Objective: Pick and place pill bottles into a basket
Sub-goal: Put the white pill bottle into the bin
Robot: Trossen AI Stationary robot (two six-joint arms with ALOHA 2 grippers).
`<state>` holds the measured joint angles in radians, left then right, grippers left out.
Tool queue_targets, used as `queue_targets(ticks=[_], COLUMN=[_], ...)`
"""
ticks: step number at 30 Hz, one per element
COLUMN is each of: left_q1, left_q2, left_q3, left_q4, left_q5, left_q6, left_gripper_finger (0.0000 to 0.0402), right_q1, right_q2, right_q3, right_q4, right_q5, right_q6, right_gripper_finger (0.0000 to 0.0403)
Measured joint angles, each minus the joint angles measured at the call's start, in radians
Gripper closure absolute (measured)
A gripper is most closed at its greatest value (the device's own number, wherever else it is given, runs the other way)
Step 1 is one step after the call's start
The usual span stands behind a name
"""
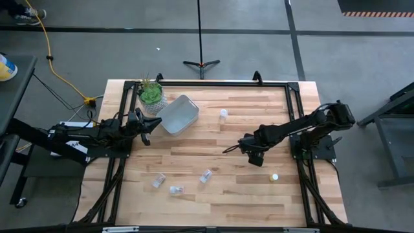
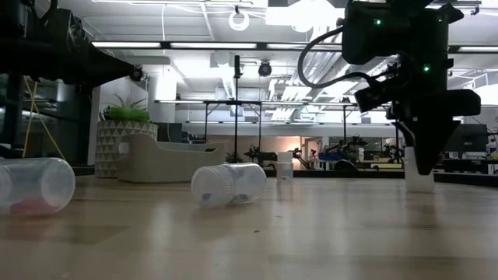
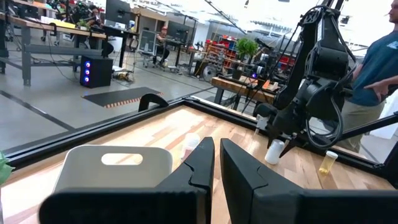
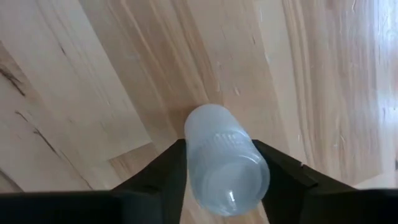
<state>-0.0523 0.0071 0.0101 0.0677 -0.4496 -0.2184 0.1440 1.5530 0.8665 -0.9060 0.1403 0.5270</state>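
Observation:
My right gripper points down at the middle right of the table, shut on a pale translucent pill bottle. My left gripper waits beside the pale basket, fingers together and empty. Loose bottles rest on the table. One white-capped bottle stands right of the basket. A yellowish one stands near the right edge. Three clear ones lie on their sides toward the front. My right gripper pinches the bottle's round side wall between its two fingers, near the bottle's upper end. The fingers come from above, pointing down. The bottle stays roughly upright below them. Its lower end rests on the table.
A green plant in a pale pot stands at the far left, just behind the basket. A black frame runs along the table's edges. A person stands beyond the table's right side. Bare wood lies between the basket and my right gripper.

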Motion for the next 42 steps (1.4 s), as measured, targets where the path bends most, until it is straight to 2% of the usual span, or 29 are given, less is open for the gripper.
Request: queue_targets(ticks=[3,11,21,33,37,42], left_q1=[0.0,0.0,0.0,0.0,0.0,0.0], left_q2=[0.0,0.0,0.0,0.0,0.0,0.0], left_q3=[0.0,0.0,0.0,0.0,0.0,0.0], left_q4=[0.0,0.0,0.0,0.0,0.0,0.0], left_q5=[0.0,0.0,0.0,0.0,0.0,0.0], left_q6=[0.0,0.0,0.0,0.0,0.0,0.0], left_gripper_finger=[0.0337,0.0337,0.0337,0.0337,0.0337,0.0337], right_q1=[0.0,0.0,-0.056,-0.254,-0.303,-0.341], right_q2=[-0.001,-0.002,-0.003,-0.003,0.011,0.106], right_q3=[0.0,0.037,0.12,0.128,0.209,0.439], right_q4=[0.016,0.137,0.529,1.051,0.998,0.784], right_q5=[-0.016,-0.022,0.119,0.104,0.091,0.045], right_q6=[0.001,0.075,-0.011,-0.197,-0.216,-0.299], right_gripper_finger=[0.0271,0.0259,0.0265,0.0269,0.0271,0.027])
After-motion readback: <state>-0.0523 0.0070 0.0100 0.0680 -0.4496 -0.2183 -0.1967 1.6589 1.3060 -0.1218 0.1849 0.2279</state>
